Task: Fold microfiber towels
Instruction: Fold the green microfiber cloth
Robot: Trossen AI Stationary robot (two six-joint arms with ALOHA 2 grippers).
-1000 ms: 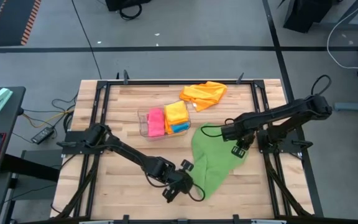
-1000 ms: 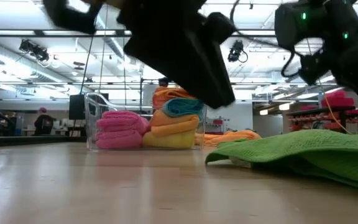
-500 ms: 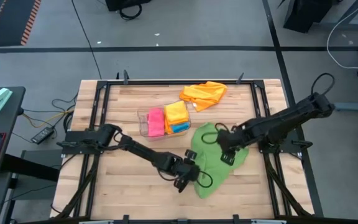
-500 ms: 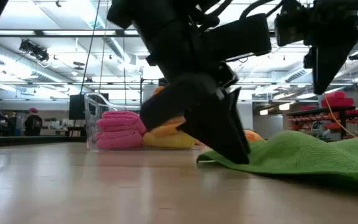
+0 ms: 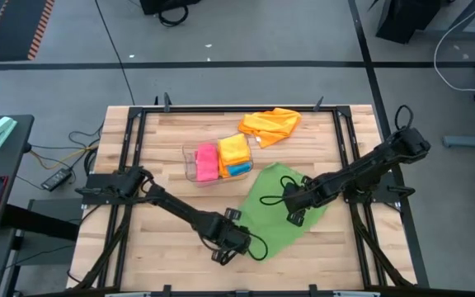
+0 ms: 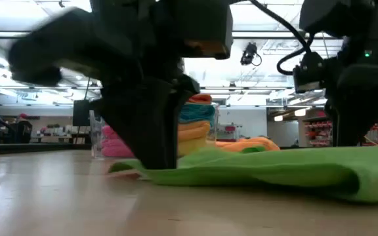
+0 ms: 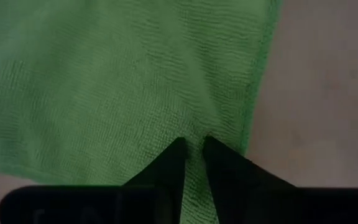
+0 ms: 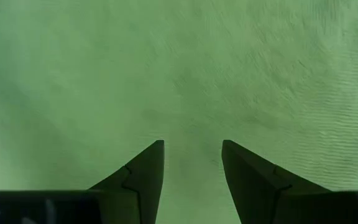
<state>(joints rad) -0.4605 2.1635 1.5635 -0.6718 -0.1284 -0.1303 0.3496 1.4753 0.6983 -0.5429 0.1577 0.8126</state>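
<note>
Folding of green towel (image 5: 280, 206) underway: my left gripper (image 7: 192, 163) pinches its near edge; right gripper (image 8: 192, 167), jaws apart, presses it. Next, I judge, carry that edge across.

Layout around the bin (image 5: 217, 160)

Folded towels (image 5: 221, 157) sit inside the bin; a crumpled towel (image 5: 270, 124) lies behind it to the right; a spread towel (image 5: 275, 213) lies in front of it to the right, with the left gripper (image 5: 239, 240) at that towel's near corner and the right gripper (image 5: 294, 200) on its far side
</note>
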